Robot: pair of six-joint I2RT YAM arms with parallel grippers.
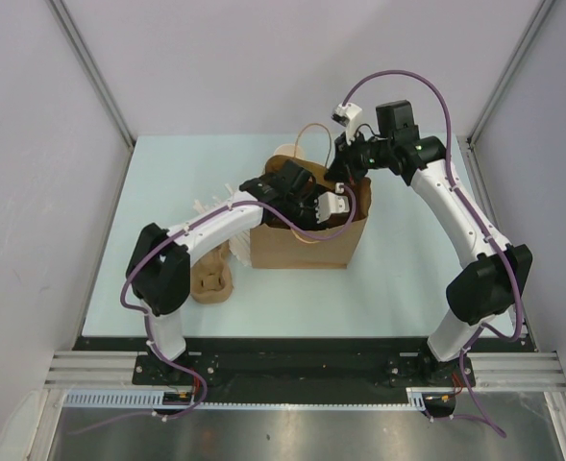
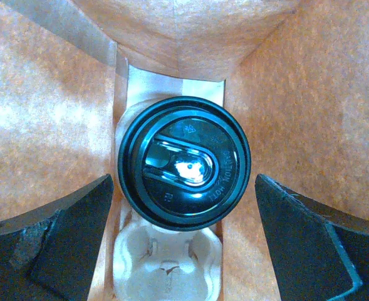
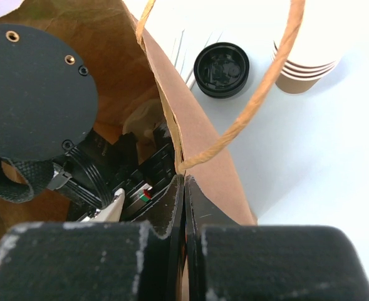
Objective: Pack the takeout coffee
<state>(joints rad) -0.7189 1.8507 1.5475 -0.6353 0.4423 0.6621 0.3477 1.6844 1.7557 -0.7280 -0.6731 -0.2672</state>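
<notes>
Pale table (image 1: 407,288), grey walls (image 1: 263,58). The bag (image 1: 311,248) stands mid-table. Inside it, the cup (image 2: 184,163) with its black lid sits in a pulp carrier (image 2: 165,269) on the bag floor. The left gripper (image 2: 183,188) is released, its fingers clear of the lid on both sides. The right gripper (image 3: 184,207) is clenched on the bag's rim. Only the right wrist view shows a loose lid (image 3: 222,69) and stacked cups (image 3: 306,72) on the table beyond the bag.

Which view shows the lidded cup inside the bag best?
The left wrist view: the cup sits centred, lid up, unobstructed. In the top and right wrist views the left arm hides it.
</notes>
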